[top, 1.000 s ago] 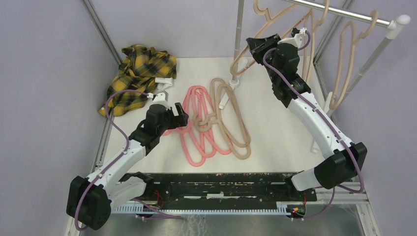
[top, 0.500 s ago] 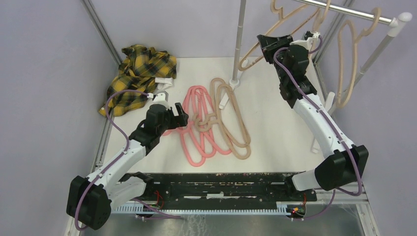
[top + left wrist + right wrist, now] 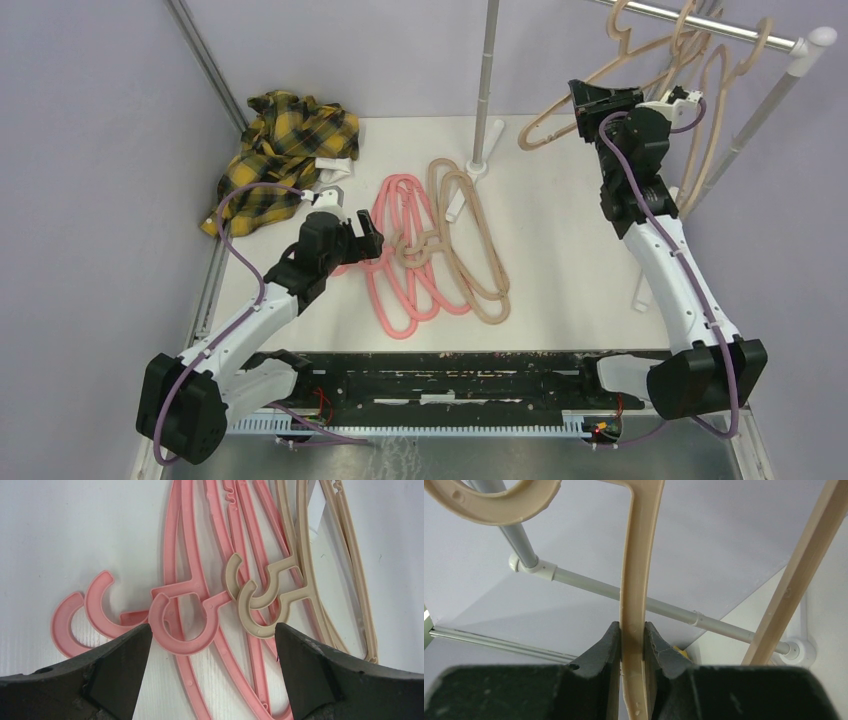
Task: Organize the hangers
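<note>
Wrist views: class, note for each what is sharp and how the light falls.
Left wrist: even, soft light; the pink hangers and beige hangers are crisp with faint shadows, the left fingers dark. Right wrist: the held beige hanger is sharp between dark right fingers, the rail behind evenly lit, without glare.

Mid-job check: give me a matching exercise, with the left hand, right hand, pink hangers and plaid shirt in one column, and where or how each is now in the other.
1 left hand
2 right hand
3 pink hangers
4 plaid shirt

a bunched at the far left corner of the table
b shut on a beige hanger
c lying flat mid-table
d open, holding nothing

Pairs: 1-d, 2-b, 3-c, 4-a
</note>
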You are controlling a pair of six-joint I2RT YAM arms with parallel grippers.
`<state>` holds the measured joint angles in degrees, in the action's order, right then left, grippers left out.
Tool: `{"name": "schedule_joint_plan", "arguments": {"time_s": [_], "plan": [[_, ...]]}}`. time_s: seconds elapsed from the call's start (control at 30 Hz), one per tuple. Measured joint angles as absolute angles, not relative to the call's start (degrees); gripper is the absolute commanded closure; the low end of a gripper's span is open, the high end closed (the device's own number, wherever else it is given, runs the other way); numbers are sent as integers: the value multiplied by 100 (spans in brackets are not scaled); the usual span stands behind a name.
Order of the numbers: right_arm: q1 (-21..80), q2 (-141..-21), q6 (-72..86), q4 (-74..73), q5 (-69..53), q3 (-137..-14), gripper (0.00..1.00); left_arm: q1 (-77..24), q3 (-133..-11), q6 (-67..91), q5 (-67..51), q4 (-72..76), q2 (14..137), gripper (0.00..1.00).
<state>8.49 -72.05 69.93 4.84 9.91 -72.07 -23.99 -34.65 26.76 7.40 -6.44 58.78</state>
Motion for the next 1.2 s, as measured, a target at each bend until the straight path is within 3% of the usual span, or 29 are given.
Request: {"name": "schedule_joint_plan", "arguments": {"time_s": [0.23,0.53,0.7,1.07,1.2], "plan": [[799,-7000,7081,213,1026,-7111,63,-2399,-3463,2676,740,-679,5878,1],[742,-6423,6790,-384,1074,-6965,30,-2399,-3448,2676,738,-694,5889,1],[738,-6180,6375,-860,1013,-7054,19,-2399,-3437,2676,738,-698,5889,1],[738,-5430,5000,-1555,808,-7756,16,-2399,-3430,2676,738,-696,5896,1],[738,-5334,4272,-1601,652,-8071,21,-2399,-3430,2676,738,-690,5942,1]]}}
